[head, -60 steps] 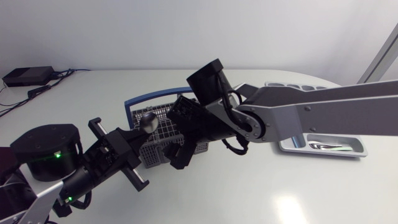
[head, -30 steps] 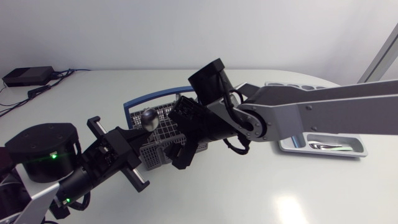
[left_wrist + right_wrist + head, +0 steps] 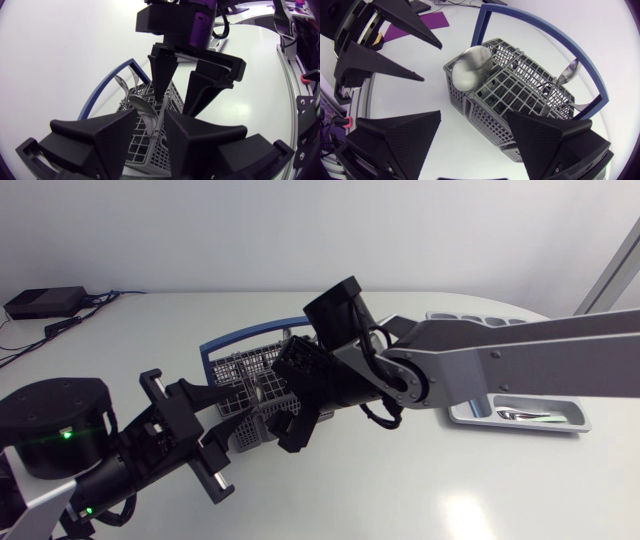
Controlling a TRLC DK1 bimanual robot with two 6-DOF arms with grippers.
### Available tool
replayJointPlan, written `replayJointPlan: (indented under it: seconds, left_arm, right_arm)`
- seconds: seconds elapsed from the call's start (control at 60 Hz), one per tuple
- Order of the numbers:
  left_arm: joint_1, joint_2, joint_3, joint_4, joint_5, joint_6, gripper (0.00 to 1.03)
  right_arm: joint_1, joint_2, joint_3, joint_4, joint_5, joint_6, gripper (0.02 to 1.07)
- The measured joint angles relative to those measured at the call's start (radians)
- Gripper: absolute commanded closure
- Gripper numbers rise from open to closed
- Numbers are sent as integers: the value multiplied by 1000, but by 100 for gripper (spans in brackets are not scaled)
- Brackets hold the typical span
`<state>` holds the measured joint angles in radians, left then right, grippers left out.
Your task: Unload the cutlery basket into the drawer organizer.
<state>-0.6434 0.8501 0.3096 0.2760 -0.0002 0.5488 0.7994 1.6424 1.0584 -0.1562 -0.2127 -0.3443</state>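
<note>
1. Cutlery basket (image 3: pixel 252 402) first: you'll find this grey mesh box left of the middle of the table (image 3: pixel 400 500). Its blue handle (image 3: pixel 235 338) arches over the far side.
2. At the basket's left end is your left gripper (image 3: pixel 238 418), whose arm comes in from the lower left of the head view. Its fingers stand apart and nothing is clamped between them. In the left wrist view the left gripper (image 3: pixel 150 145) has the basket's near end (image 3: pixel 150 160) just ahead of it and below the gap.
3. Inside the basket a spoon (image 3: pixel 470 67) stands bowl-up at the end nearest the left gripper. A second spoon (image 3: pixel 568 74) leans out by the handle (image 3: pixel 555 35).
4. Your right gripper (image 3: pixel 280 405) hangs over the basket's right side. Its fingers are spread wide and grip nothing. You can't tell from these views whether either finger touches the mesh.
5. Farther right, well apart from the basket, the drawer organizer (image 3: pixel 580 420) lies partly hidden behind your right arm. A silver piece of cutlery (image 3: pixel 525 416) lies in its near compartment.
</note>
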Motion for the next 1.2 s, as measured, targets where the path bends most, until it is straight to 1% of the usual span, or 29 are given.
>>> replayJointPlan:
  seconds: [0.117,0.2,0.25,0.3,0.367,0.4,0.55,0.633,0.733,0.95,1.2]
  left_arm:
    - [8,-56,5,-76,3,2,30]
    - [43,-97,6,-123,10,29,29]
    - [72,-104,6,-140,37,39,29]
    - [114,-105,6,-173,82,62,29]
    - [147,-105,6,-207,118,85,29]
    - [167,-105,10,-238,151,108,29]
    - [209,-103,42,-345,245,151,29]
    - [217,-87,72,-382,282,178,29]
    - [217,-39,100,-395,314,196,29]
    - [218,55,139,-401,341,220,29]
    - [224,21,184,-454,352,223,29]
  right_arm:
    - [3,0,0,0,1,0,11]
    - [4,0,0,0,2,0,11]
    - [4,0,0,0,4,0,11]
    - [4,0,0,0,5,0,11]
    - [5,-1,0,0,17,0,11]
    - [5,-5,0,-3,27,0,11]
    - [-34,-69,-15,-81,30,0,11]
    - [-79,-115,-24,-124,35,-1,11]
    - [-109,-156,-27,-153,38,-8,11]
    - [-109,-224,-40,-187,38,-19,11]
    - [-150,-315,-40,-250,39,-19,11]
